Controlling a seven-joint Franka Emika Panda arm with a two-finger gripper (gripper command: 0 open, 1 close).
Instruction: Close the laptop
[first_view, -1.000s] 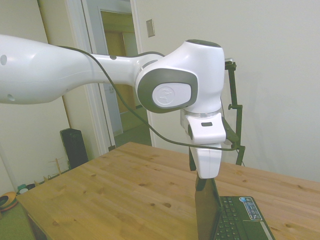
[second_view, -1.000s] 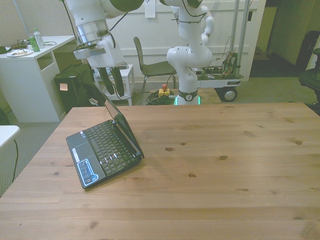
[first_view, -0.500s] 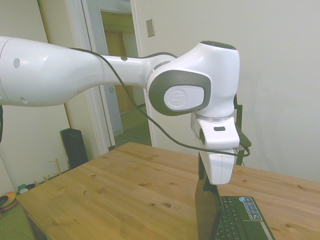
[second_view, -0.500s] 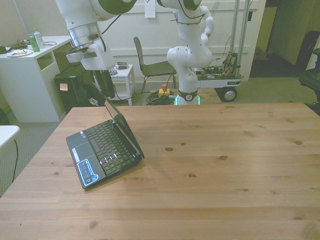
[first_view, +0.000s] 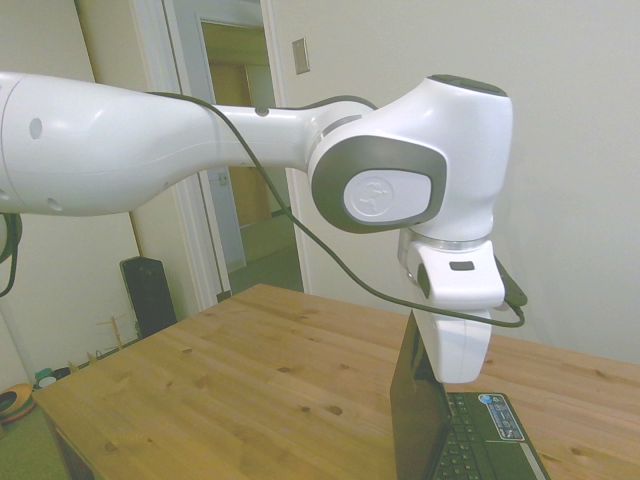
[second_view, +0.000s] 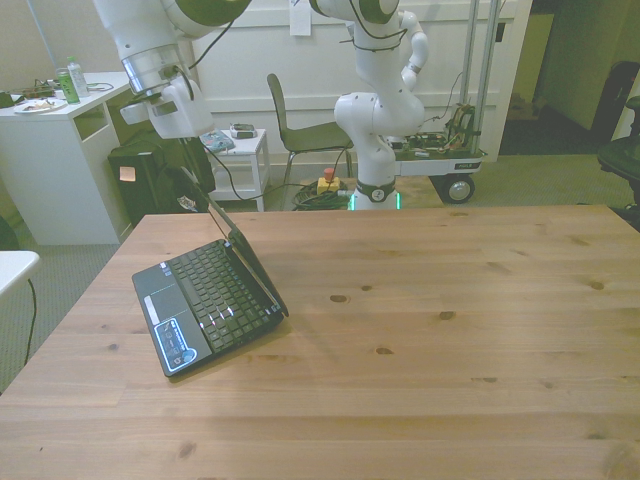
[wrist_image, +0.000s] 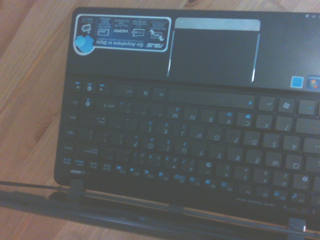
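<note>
Since the earlier frame the white arm's gripper (first_view: 455, 375) has shifted over the small black laptop's (first_view: 455, 425) upright lid in the side view, finger state cannot be told; front view: laptop (second_view: 205, 290) open on the wooden table (second_view: 420, 340); wrist view: keyboard (wrist_image: 185, 142), blue sticker (wrist_image: 120, 31).

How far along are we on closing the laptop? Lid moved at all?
Nothing looks done: the laptop stands open, its lid upright and the keyboard fully exposed. In hand: the gripper hangs just behind the lid's top edge; contact with it cannot be judged, and the arm hides the fingers in the side view. Left: pushing the lid over and down onto the keyboard.
</note>
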